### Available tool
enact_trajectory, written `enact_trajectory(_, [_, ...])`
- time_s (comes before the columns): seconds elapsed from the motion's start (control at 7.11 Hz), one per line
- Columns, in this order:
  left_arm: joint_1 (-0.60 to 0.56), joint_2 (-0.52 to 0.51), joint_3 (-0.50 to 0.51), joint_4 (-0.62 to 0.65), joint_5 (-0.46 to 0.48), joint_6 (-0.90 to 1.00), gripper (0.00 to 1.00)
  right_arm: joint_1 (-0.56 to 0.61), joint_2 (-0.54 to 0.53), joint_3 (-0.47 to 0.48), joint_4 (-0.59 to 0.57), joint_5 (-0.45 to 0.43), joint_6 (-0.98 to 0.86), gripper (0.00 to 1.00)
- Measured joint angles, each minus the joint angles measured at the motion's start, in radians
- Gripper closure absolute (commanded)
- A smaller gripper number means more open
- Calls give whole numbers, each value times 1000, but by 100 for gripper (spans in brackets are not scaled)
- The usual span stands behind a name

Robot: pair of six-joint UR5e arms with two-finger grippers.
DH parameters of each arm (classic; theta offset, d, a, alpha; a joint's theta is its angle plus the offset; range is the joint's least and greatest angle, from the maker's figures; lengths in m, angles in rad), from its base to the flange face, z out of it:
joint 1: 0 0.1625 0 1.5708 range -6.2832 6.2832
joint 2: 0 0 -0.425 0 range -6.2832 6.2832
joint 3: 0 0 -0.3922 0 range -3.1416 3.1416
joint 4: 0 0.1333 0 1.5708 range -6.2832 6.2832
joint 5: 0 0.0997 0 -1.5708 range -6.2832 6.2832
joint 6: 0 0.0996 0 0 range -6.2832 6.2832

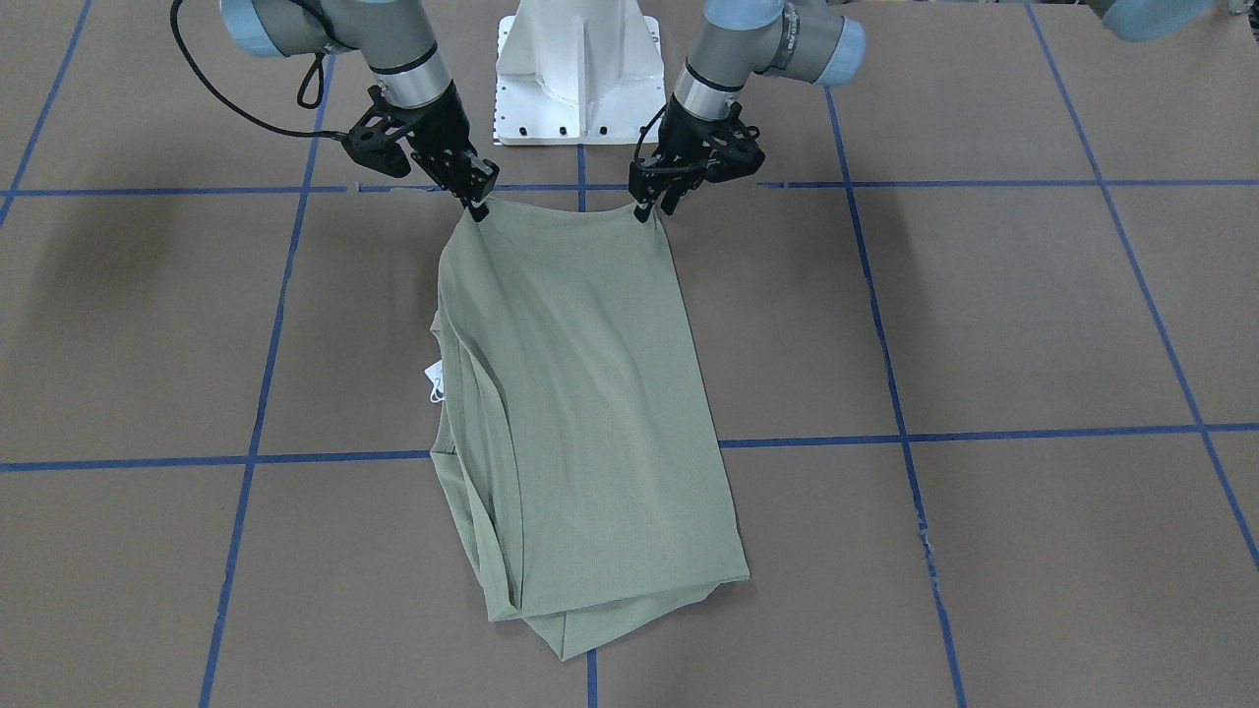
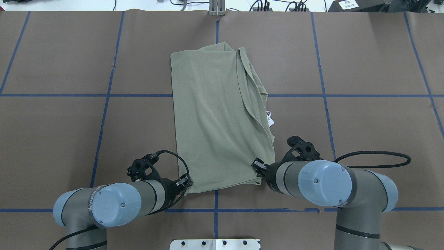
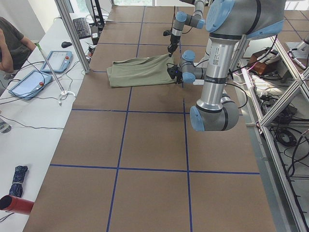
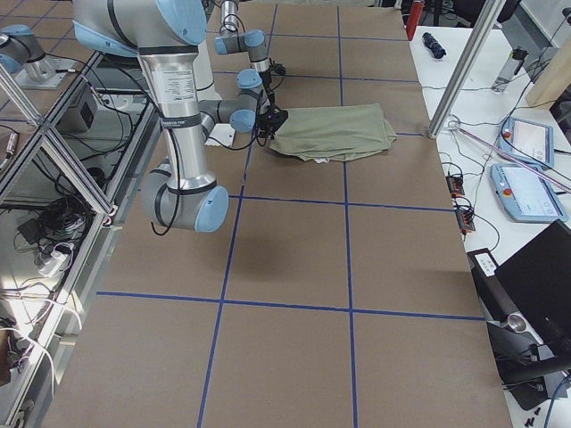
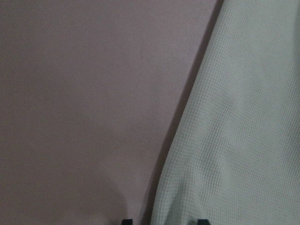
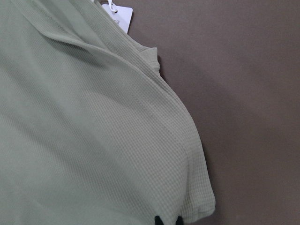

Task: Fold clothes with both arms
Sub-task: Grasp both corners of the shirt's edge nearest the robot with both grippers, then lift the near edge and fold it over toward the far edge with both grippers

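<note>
Sage-green knit shirt (image 1: 580, 393), folded lengthwise into a long narrow panel, lies along the middle of a brown desk (image 1: 1033, 315) marked into squares by blue tape lines (image 1: 984, 431); its far end rests flat on the desk, with an under layer poking out beyond it; the edge nearest the robot is raised off the surface and held at the corner on the robot's right; the left arm (image 1: 767, 44), on the right side of the front-facing view, reaches down to one corner, and the left fingers (image 1: 646, 205) are half open, closing on it; the right arm (image 1: 393, 44) reaches to the other corner, where the right fingers (image 1: 477, 204) are pinched closed on the cloth; the hem dips slightly between the two grippers and the fabric slopes down to the desk; a loose fold runs along the shirt's side on the robot's right, and a small white hang tag (image 1: 434, 380) sticks out from under it; a white pedestal (image 1: 578, 79) stands between the arms.
</note>
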Motion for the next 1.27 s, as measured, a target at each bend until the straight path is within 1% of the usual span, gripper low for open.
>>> enact_trajectory(0.14, [10,-2,-4,2,0,-1,100,0,1,0,0,0,0,100])
enact_trajectory(0.84, [16,-8,-20,4,0,-7,100,-4,-1,4,0,0,4,100])
enact_trajectory(0.99, [16,0,-54,19,1,-12,100,-14,-7,19,-2,-1,22,100])
enact_trajectory(1.13, [32,7,-116,65,3,-39,100,-46,-32,66,-16,-6,59,100])
enact_trajectory(1.27, [63,12,-189,125,4,-80,100,-89,-64,133,-52,-22,100,100])
